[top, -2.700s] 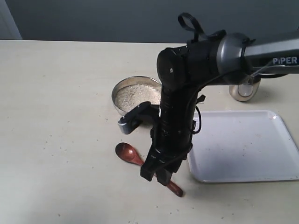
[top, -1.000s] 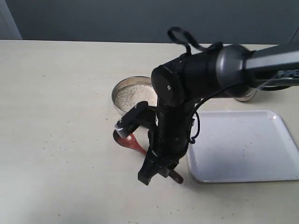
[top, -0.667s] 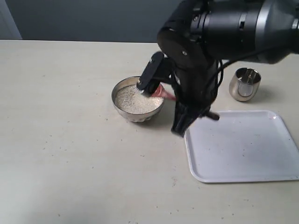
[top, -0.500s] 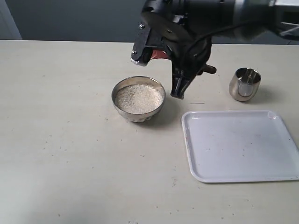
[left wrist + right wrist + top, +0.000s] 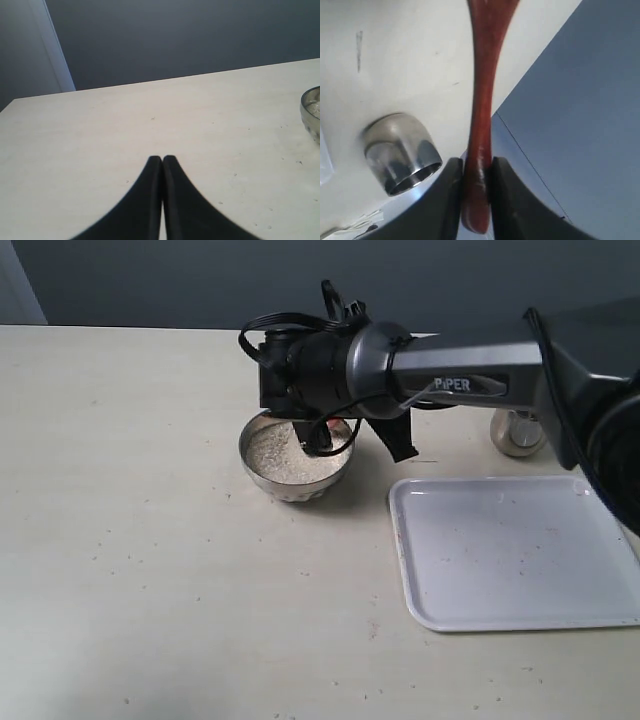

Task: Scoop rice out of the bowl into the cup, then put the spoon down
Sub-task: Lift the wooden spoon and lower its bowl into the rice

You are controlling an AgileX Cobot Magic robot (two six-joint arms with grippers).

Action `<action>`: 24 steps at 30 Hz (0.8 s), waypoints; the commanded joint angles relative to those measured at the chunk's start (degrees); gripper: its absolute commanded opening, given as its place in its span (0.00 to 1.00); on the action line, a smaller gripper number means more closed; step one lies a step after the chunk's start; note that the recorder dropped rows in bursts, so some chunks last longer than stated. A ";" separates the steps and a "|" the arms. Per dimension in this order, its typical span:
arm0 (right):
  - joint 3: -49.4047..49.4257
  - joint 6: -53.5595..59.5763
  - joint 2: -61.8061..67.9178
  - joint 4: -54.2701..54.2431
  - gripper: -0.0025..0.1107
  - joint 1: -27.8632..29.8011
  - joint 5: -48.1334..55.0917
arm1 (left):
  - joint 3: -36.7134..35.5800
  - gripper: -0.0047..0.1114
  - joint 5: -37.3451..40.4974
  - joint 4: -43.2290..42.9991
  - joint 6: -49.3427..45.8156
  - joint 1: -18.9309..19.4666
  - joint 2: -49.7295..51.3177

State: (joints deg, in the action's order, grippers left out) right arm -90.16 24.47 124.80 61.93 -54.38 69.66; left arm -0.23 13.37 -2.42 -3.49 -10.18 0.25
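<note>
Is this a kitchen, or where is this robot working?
Probably a robot test bench, not a kitchen. A robot arm reaches over a bare pale table against a plain grey wall, with a bowl of rice, a cup and a white tray set out.

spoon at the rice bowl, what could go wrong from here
1. The right fingers pinch the spoon near its handle end, so it may twist once loaded with rice.
2. The cup is narrow and stands apart from the bowl; grains may spill on the way.
</note>
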 commanded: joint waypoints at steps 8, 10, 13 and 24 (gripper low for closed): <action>-0.54 3.86 1.73 1.04 0.02 -0.96 0.30 | 0.23 0.04 -0.08 -0.07 0.37 -0.23 -0.25; -0.54 3.86 2.80 1.51 0.02 -1.02 0.30 | 0.23 0.04 -0.08 -0.07 0.37 -0.23 -0.25; -0.54 3.97 3.71 2.18 0.02 -1.02 0.30 | 0.23 0.04 -0.08 -0.07 0.37 -0.23 -0.25; -0.54 10.93 3.47 -5.00 0.02 -1.02 0.30 | 0.23 0.04 -0.08 -0.07 0.37 -0.23 -0.25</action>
State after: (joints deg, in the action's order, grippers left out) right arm -90.51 33.09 128.55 59.25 -55.54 69.33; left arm -0.23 13.37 -2.42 -3.49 -10.18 0.25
